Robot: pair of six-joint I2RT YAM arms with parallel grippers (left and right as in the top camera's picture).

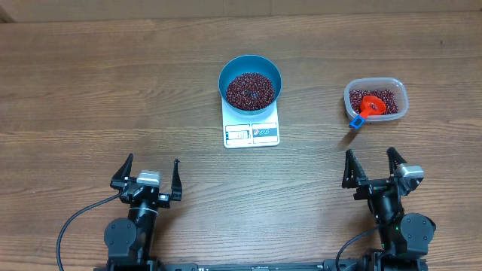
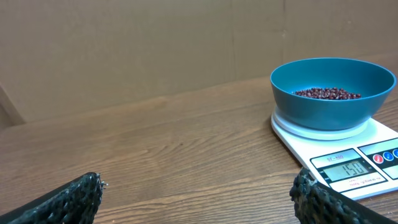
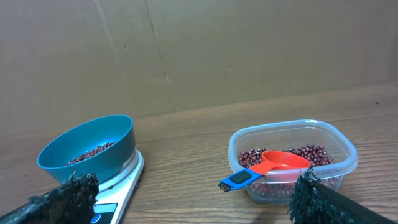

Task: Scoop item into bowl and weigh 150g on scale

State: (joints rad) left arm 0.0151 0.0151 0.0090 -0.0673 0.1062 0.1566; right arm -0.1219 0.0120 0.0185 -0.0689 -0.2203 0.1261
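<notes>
The blue bowl (image 1: pixel 250 81) stands on the white scale (image 1: pixel 251 132) at the table's middle, with a heap of dark red beans (image 1: pixel 250 89) inside. From the left wrist the bowl (image 2: pixel 333 93), its beans (image 2: pixel 326 93) and the scale's display (image 2: pixel 352 168) show at the right. My left gripper (image 1: pixel 147 175) is open near the front left, far from the scale, nothing between its fingers (image 2: pixel 68 199). My right gripper (image 1: pixel 372 167) is open at the front right, just in front of the tub, and empty. The right wrist view shows the bowl (image 3: pixel 87 152) on the scale (image 3: pixel 121 186) at left.
A clear plastic tub (image 1: pixel 376 99) sits at the right with more beans and a red scoop (image 1: pixel 370 105) whose blue handle sticks out over the near rim. The tub (image 3: pixel 292 158) and scoop (image 3: pixel 273 165) also appear from the right wrist. A cardboard wall stands behind the table.
</notes>
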